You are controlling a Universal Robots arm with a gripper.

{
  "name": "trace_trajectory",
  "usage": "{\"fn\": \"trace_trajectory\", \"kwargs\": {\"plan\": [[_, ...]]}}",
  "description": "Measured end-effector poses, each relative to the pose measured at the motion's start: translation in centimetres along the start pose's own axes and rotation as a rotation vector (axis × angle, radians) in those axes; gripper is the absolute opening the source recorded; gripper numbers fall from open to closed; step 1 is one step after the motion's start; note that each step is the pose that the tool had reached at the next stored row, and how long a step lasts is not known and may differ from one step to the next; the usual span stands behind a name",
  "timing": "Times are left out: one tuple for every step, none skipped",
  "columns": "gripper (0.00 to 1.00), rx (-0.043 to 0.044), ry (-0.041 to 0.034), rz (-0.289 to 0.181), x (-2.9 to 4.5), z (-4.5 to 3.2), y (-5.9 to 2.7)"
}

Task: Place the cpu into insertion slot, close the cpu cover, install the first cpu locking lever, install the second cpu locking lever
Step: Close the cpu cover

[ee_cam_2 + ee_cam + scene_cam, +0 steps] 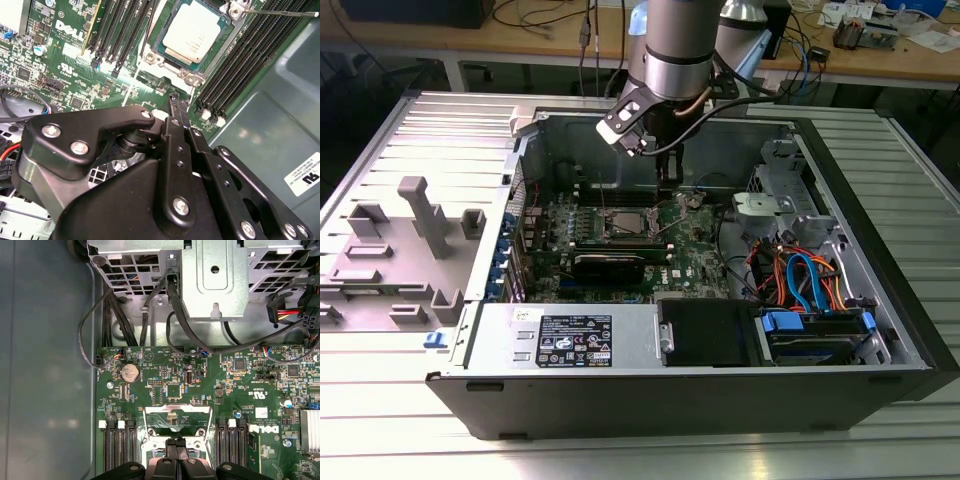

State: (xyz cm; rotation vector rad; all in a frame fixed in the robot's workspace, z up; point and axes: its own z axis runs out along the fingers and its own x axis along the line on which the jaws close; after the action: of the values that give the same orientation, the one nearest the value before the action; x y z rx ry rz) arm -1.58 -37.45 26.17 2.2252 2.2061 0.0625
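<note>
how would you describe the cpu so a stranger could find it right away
Inside the open computer case, look at the green motherboard. Between the two banks of long black memory slots lies the cpu: a flat square with a dull silver top.

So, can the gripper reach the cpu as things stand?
Probably yes: the gripper hangs close to the cpu, whose metal top lies bare in the insertion slot, with nothing between them in the second wrist view.
</note>
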Motion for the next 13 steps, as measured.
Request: {"fn": "trace_trajectory", "kwargs": {"plan": [[0.11, 0.0000, -0.0001, 0.000, 0.00, 0.00, 0.00], [0.11, 0.0000, 0.0000, 0.000, 0.00, -0.01, 0.00], [0.11, 0.0000, -0.0001, 0.000, 0.00, -0.01, 0.00], [0.11, 0.0000, 0.0000, 0.000, 0.00, -0.01, 0.00], [0.11, 0.0000, 0.0000, 0.000, 0.00, -0.01, 0.00], [0.11, 0.0001, -0.0001, 0.000, 0.00, -0.01, 0.10], [0.11, 0.0001, -0.0002, 0.000, 0.00, -0.01, 0.21], [0.11, 0.0001, -0.0002, 0.000, 0.00, 0.00, 0.43], [0.11, 0.0001, -0.0002, 0.000, 0.00, 0.00, 0.62], [0.11, 0.0001, -0.0001, 0.000, 0.01, 0.01, 0.75], [0.11, 0.0001, -0.0002, 0.000, 0.01, -0.03, 0.79], [0.11, 0.0001, -0.0001, 0.000, 0.01, -0.08, 0.88], [0.11, -0.0001, 0.0001, 0.000, 0.01, -0.08, 1.06]]}}
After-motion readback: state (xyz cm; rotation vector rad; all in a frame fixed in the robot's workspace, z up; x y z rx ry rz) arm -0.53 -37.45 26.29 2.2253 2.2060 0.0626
